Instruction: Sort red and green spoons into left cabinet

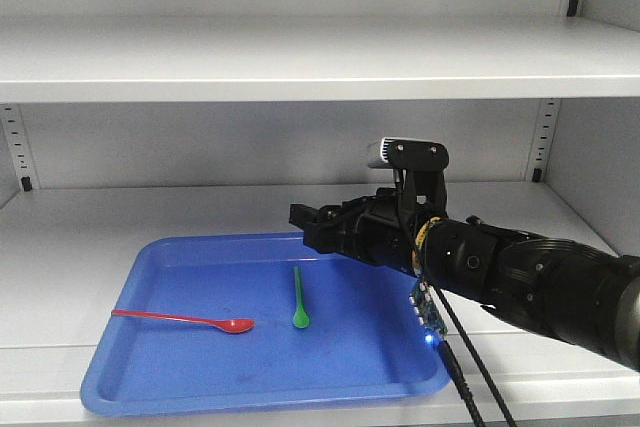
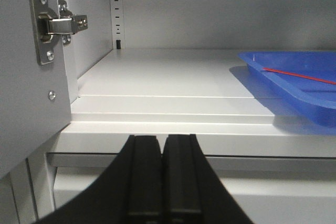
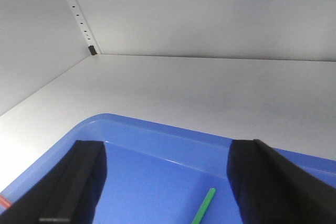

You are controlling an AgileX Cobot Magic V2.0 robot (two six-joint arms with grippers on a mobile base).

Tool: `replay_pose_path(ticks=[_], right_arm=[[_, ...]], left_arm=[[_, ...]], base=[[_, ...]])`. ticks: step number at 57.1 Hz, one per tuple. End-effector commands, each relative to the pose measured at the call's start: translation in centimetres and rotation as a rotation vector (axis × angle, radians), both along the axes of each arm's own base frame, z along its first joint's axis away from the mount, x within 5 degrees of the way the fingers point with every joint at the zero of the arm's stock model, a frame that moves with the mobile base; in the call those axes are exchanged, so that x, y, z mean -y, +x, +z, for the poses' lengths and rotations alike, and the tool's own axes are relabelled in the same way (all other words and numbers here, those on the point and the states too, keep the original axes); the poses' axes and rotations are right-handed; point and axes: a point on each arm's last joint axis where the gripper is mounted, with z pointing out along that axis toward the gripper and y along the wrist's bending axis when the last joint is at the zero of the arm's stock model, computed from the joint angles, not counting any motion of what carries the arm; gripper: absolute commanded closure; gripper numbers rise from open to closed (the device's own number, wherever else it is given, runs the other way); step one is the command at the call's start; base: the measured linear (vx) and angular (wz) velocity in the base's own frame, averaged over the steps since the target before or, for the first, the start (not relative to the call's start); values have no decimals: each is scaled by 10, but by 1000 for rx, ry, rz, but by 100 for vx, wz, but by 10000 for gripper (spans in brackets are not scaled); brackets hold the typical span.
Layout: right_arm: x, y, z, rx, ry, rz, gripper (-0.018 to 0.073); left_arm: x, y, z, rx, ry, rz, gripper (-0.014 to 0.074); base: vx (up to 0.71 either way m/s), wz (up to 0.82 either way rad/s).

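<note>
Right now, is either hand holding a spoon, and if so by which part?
Nothing is held. The right hand is open and empty above the blue tray, where the red spoon and green spoon lie. The left hand is shut and empty.

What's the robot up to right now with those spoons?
Right gripper open, empty, above blue tray. Left gripper shut, outside the shelf. Red spoon and green spoon lie apart in tray. Nothing blocking.

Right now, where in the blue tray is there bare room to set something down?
The blue tray is bare along its near edge and far left corner. The middle holds the red spoon and green spoon; the open right gripper hovers over the far right.
</note>
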Motion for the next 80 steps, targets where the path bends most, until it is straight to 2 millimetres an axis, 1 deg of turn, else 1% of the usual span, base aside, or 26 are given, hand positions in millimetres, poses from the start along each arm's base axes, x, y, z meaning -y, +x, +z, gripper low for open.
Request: replay_pose_path(ticks=[1, 48, 51, 57, 62, 67, 73, 75, 76, 77, 78, 80], right_arm=[[1, -8, 35, 93, 63, 29, 13], [1, -7, 34, 90, 59, 22, 13], [4, -6, 34, 76, 50, -14, 13], [16, -8, 41, 30, 59, -140, 13], [29, -21, 47, -5, 69, -219, 27], [45, -40, 45, -22, -9, -275, 63], [66, -72, 37, -42, -151, -322, 136], [73, -83, 35, -46, -197, -331, 166], [76, -90, 37, -34, -219, -332, 186], [80, -95, 33, -46, -245, -338, 201], [83, -102, 35, -33, -270, -338, 224], [90, -111, 31, -44, -317, -347, 258]], left_arm=[[0, -2, 9, 106, -4, -5, 603], [0, -2, 9, 104, -4, -5, 603], [0, -2, 9, 104, -4, -5, 603], [0, -2, 9, 103, -4, -5, 603], [0, -2, 9, 104, -5, -5, 603], [0, -2, 9, 103, -6, -5, 603], [0, -2, 9, 103, -6, -5, 603], [0, -2, 9, 103, -6, -5, 603], [0, -2, 9, 103, -6, -5, 603], [0, -2, 9, 102, -6, -5, 603], [0, -2, 9, 101, -6, -5, 603], [0, -2, 9, 100, -6, -5, 603]], base=[[0, 0], [0, 0], [0, 0], [0, 0], [0, 0], [0, 0], [0, 0], [0, 0], [0, 0], [0, 0], [0, 0], [0, 0]])
